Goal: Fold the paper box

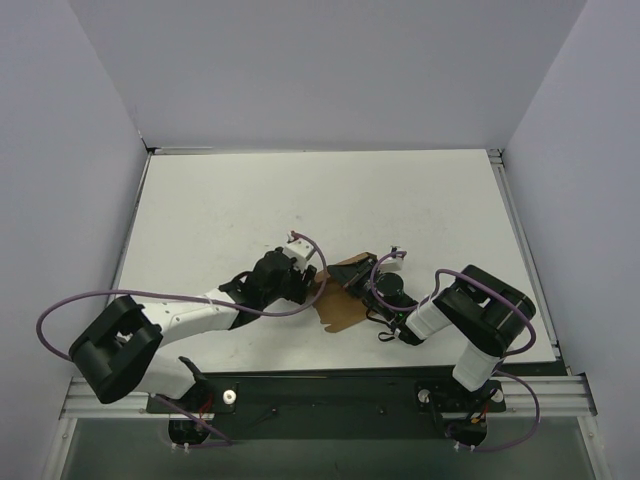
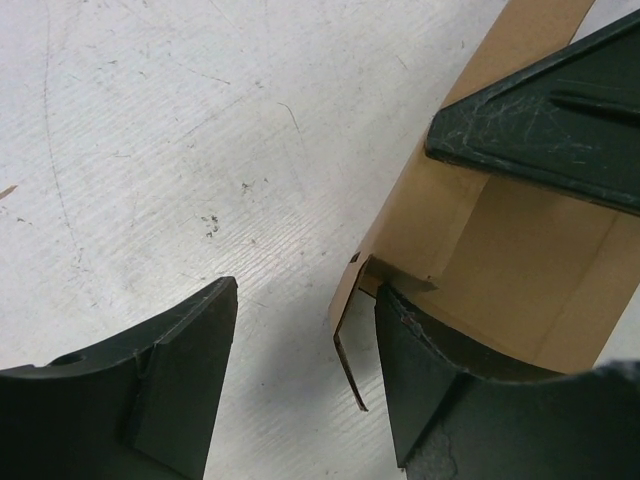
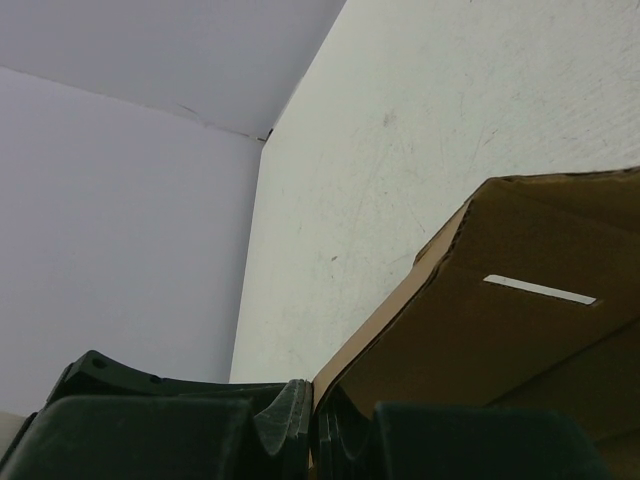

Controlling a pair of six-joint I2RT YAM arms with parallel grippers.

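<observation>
Where white table (image 1: pixel 300 200) sits boxed by pale walls (image 1: pixel 330 70), purple cables (image 1: pixel 60 310) loop near front edge. Paper box (image 1: pixel 343 300) at table's front middle, between both grippers, one part flat on table, another raised. Left gripper (image 2: pixel 305 300): jaws apart, box flap edge between them, just beside one finger, not pinched. Right gripper (image 3: pixel 312 420): jaws together, clamped on box edge. From overhead, grippers cover box's upper part; fold state hard to read. Small slot (image 3: pixel 540 290) cut in box panel.

paper box (image 3: pixel 480 350), pinched by right end effector (image 3: pixel 312 418)
</observation>
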